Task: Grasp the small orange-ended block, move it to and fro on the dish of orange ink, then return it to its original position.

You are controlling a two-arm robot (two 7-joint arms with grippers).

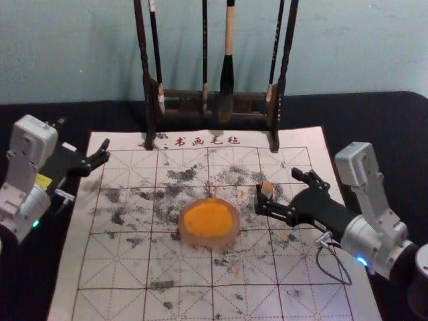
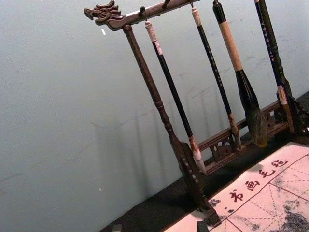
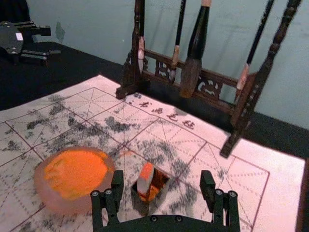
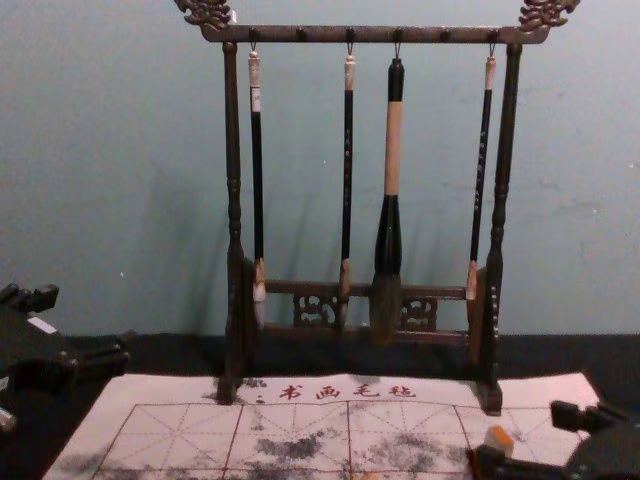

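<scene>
Wall [image 1: 67, 53], pale blue-green, beyond left jaws [image 1: 83, 134] and right jaws [image 1: 276, 184]. Counter [image 1: 388, 120], black-covered, beneath both. Sheet [image 1: 120, 301], white, red-gridded, ink-blotted, under right jaws. Rack [image 4: 400, 35], carved dark wood, brush-hung, beyond both. Jaws, two pairs, each spread, released. Dish [image 1: 210, 242], round, orange-inked, left of right jaws. Holder [image 3: 164, 187], small, square. Block [image 3: 146, 175], whitish, orange-ended, in holder, between right jaws' fingertips, nearer dish-side one, ungrasped.

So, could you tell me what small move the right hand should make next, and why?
I'd probably ease the right hand slightly toward the dish, to centre it on the block. The hand is open, and in the right wrist view the block appears nearer the dish-side finger, so closing now might push it sideways.
</scene>
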